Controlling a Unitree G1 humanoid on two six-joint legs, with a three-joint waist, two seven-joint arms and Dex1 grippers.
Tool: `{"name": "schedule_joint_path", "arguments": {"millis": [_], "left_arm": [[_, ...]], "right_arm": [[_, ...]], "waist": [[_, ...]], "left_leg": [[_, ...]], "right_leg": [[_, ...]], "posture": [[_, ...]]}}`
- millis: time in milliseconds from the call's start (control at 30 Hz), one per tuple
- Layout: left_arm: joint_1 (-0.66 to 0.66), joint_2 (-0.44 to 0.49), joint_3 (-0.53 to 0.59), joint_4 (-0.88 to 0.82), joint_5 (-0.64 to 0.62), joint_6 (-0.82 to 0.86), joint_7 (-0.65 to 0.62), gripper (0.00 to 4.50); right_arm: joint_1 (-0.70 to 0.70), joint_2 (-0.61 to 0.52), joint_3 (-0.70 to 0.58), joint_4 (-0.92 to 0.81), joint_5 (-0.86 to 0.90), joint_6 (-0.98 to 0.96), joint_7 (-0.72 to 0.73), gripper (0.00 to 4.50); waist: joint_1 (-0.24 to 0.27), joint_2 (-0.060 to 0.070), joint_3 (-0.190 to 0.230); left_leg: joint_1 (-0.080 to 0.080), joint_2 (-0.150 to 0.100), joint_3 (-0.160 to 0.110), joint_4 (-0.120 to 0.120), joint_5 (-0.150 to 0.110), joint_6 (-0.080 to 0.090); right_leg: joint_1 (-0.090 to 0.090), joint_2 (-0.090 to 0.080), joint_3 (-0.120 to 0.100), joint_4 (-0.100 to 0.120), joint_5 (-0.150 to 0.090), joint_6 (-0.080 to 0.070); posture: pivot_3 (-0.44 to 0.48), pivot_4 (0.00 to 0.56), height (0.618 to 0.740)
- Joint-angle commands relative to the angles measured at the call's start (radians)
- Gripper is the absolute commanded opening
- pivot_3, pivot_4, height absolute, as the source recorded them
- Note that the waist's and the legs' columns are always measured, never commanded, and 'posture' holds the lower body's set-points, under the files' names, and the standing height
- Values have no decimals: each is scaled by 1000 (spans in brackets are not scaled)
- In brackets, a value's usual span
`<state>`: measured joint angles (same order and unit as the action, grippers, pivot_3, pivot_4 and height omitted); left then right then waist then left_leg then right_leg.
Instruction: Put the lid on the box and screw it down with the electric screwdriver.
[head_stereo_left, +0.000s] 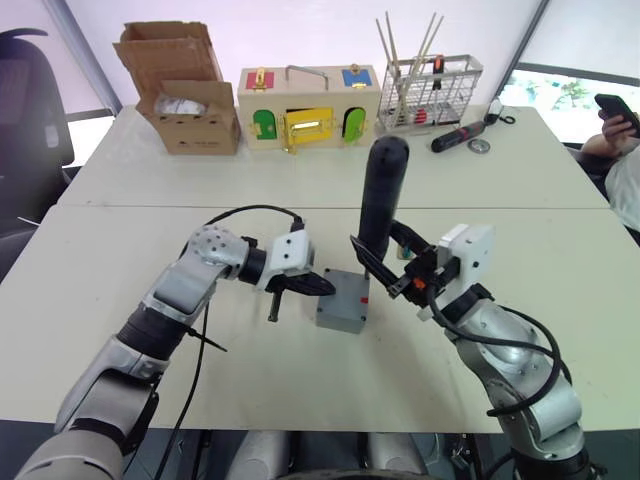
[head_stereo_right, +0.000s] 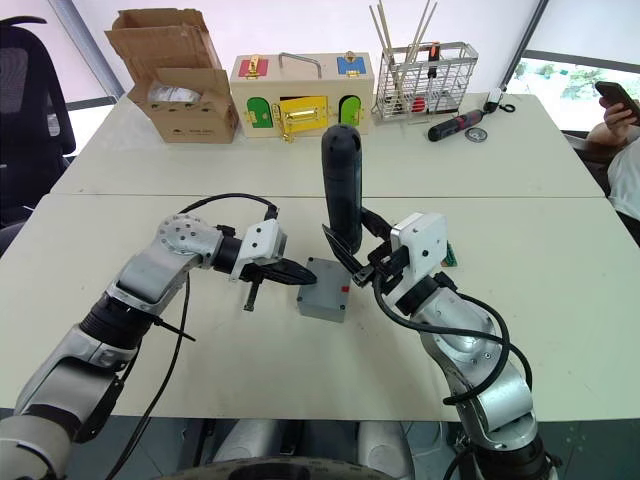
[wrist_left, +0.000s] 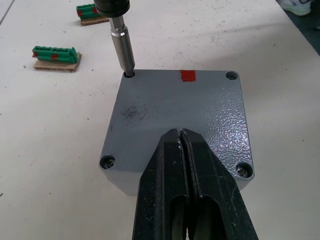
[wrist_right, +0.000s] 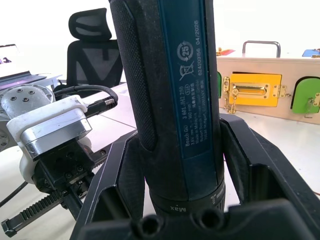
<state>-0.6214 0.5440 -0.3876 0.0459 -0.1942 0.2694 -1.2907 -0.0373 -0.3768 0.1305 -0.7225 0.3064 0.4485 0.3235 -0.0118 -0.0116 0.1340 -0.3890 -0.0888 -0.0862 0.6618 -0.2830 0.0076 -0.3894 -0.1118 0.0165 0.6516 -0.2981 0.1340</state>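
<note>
**Screwdriver bit in the lid's corner hole**

You had the right pincer clamped on the electric screwdriver, which stood upright over the box near the middle of the tabletop. Its black fingers gripped the thick black barrel on both sides, just beside the bluish label. The metal bit sat in one corner hole of the lid, close to the small red mark.

Your left pincer had its fingers together, holding nothing, with the tips over the lid's edge opposite the red mark; you could not tell whether they touched it.

The lid was grey, textured and square, lying flat on the box and matching its outline, with screws visible in the other three corners.

At the far edge of the tabletop an open cardboard box held something pale, and a wire basket held thin sticks. Between them stood a wooden box with coloured doors.
</note>
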Motion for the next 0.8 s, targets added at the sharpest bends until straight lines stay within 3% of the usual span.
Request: {"name": "schedule_joint_path", "arguments": {"millis": [33,800], "left_arm": [[22,13,-31,0,34,9,-11,0],[11,8,-24,-10,35,21,-11,0]], "right_arm": [[53,3,46,72,-4,45,17,1988],[93,28,-6,161,-24,8,9,1988]], "waist": [[1,0,-2],[4,-2,-5]], "left_leg": [[0,0,0,0,0,0],[0,0,-1,0,0,0]], "right_leg": [[0,0,0,0,0,0],[1,0,0,-2,0,0]], "posture": [[0,150,740],[0,150,740]]}}
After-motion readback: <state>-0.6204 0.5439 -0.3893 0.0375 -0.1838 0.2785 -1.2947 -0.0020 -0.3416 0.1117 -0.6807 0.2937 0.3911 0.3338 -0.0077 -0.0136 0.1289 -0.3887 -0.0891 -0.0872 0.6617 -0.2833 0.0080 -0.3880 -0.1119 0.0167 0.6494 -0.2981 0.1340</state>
